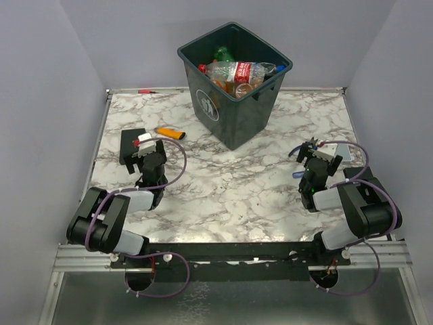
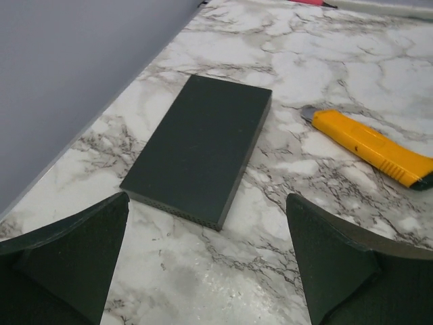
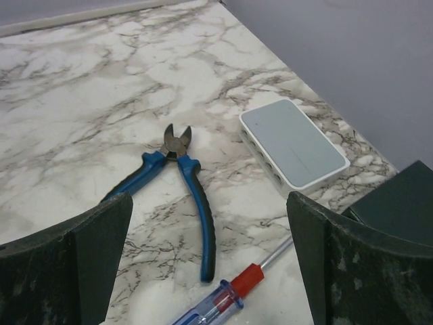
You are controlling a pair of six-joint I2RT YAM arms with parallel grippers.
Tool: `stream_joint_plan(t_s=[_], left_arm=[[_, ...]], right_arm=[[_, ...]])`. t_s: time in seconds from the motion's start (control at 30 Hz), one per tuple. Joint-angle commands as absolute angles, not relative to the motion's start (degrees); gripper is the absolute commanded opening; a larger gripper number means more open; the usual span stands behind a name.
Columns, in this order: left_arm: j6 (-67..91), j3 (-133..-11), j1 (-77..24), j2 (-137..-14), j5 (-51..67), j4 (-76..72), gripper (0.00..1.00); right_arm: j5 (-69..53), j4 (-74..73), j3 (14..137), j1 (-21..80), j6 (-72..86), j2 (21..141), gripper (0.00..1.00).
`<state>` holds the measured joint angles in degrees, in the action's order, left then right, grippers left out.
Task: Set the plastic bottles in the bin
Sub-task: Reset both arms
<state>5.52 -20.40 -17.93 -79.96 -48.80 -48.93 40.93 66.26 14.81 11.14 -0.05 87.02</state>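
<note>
Plastic bottles (image 1: 238, 71), clear and orange with red labels, lie heaped inside the large dark green-grey tapered bin (image 1: 233, 118), and one long clear bottle lies across the top of the pile. No bottle shows on the marble-patterned table (image 1: 230, 196) in any view. By that evidence the loading step looks finished.

The left gripper (image 2: 206, 217) hovers near-left of the bin with its jaws wide apart and empty. It is above a flat black rectangular pad (image 2: 199, 145), and an orange box cutter (image 2: 369, 145) lies between the pad and the bin. The right gripper (image 3: 206, 217) sits near-right of the bin, equally spread and holding nothing. Below it are blue-handled pliers (image 3: 183, 189), a flat white box (image 3: 294, 145) and a clear-handled screwdriver (image 3: 223, 298).

The next move, if any, is only to check for a bottle hidden behind the bin. None of the clutter belongs in it.

Side walls stand close beyond both grippers. The widest open room is the bare marble directly in front of the bin, between the two arms.
</note>
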Motion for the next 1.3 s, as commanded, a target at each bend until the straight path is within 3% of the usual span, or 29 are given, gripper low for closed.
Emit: stream_joint_plan(t_s=[0.0, 0.33, 0.7, 0.87, 0.93, 1.03, 1.27], left_arm=[[-2.77, -18.26, -17.29, -83.47, -37.04, -57.21, 0.99], [-0.73, -13.99, -10.93, -94.48, -25.62, -76.3, 0.99], [1.94, -14.86, -10.02, -94.89, -29.55, -74.66, 0.99], [1.89, -14.94, -10.17, -95.07, -29.62, -74.76, 0.99], [1.89, -14.94, -10.13, -95.03, -29.61, -74.79, 0.99], [1.85, -14.94, -10.11, -95.04, -29.62, -74.79, 0.99], [1.67, -15.14, -10.11, -95.12, -29.35, -74.61, 0.99]], right_arm=[[36.65, 71.85, 15.47, 10.63, -2.2, 87.71, 1.0], [36.18, 69.75, 16.65, 10.24, -1.73, 87.99, 1.0], [29.99, 63.21, 19.05, 6.92, 1.31, 87.62, 1.0], [17.5, 78.93, 8.37, 4.9, 0.53, 86.41, 1.0], [17.68, 94.51, 6.16, 4.95, -3.76, 93.35, 1.0], [17.14, 78.23, 10.2, 4.12, -0.33, 88.88, 1.0], [18.11, 79.25, 11.1, 3.78, -0.45, 89.92, 1.0]])
